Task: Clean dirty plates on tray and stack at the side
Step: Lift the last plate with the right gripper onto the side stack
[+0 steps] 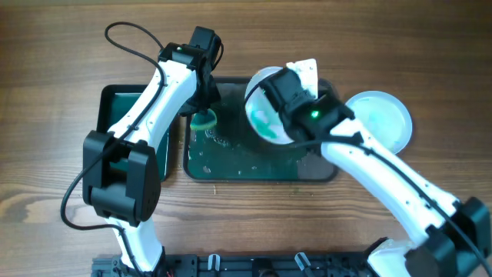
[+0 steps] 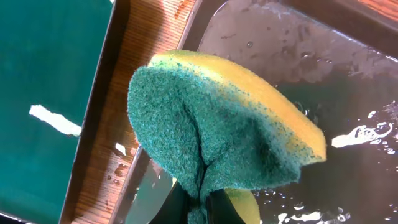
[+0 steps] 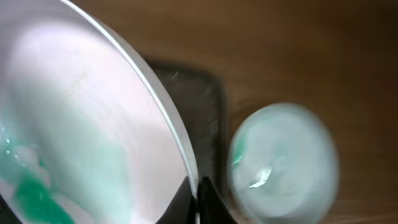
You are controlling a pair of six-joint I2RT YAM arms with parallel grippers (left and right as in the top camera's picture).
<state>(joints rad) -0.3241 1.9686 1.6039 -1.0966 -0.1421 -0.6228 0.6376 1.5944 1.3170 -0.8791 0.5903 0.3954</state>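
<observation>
Over the table in the overhead view, the left arm is reaching across to the large dark tray (image 1: 231,165), which is lying in the middle of the wooden table (image 1: 46,46). The left gripper (image 1: 204,106) is pinching a sponge (image 1: 204,120) and holding it over the tray's left end. Drops of water are glistening on the tray floor. A smaller green tray (image 1: 115,104) is sitting just beside it on the left, partly under the arm. The right gripper (image 1: 288,91) is clamping the rim of a white plate (image 1: 261,115) and holding it tilted above the tray's right half, its teal-smeared face turned toward the sponge. A second plate (image 1: 380,119), pale and faintly tinted, is lying flat on the table just right of the tray.

At the left wrist, the fingers are squeezing the sponge from below, folding its green scouring side inward while the yellow foam is bulging along the top edge. The wet tray is showing beneath it, a strip of wood is separating it from the green tray.

At the right wrist, the jaws are gripping the tilted plate's edge; teal smears are showing at its lower left. The second plate is appearing blurred beyond the tray's corner.
</observation>
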